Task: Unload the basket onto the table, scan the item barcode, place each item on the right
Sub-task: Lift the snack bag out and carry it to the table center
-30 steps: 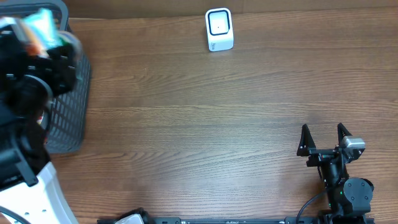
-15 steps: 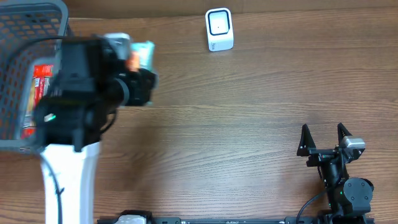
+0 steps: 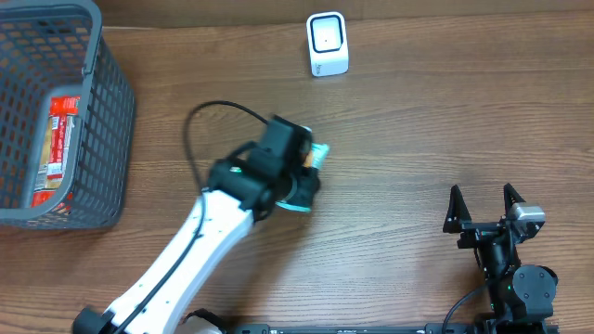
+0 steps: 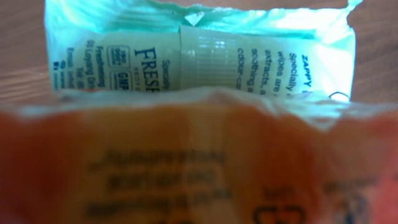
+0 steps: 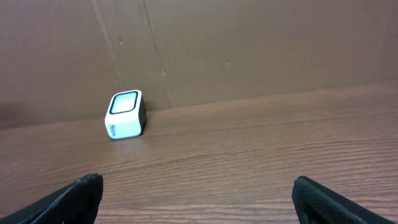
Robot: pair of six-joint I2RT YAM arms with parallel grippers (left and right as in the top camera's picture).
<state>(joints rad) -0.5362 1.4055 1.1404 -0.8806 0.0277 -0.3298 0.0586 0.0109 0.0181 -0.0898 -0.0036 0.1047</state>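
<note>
label: mint-green wipes packet reads "FRES…", "GMP", "wipes" | left gripper clamped on it, mid-table, near side of scanner | earlier: over basket at far left | right gripper wide open, empty, unmoved

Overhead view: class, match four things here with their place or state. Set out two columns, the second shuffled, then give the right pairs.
Column one
1. basket
2. scanner
3. packet
4. right gripper

Column two
a. fingers open, holding nothing, at the near right
b. white, standing at the table's far edge
c. held by the left gripper, mid-table
d. grey, at the table's left end

Pairs: 1-d, 2-b, 3-c, 4-a
</note>
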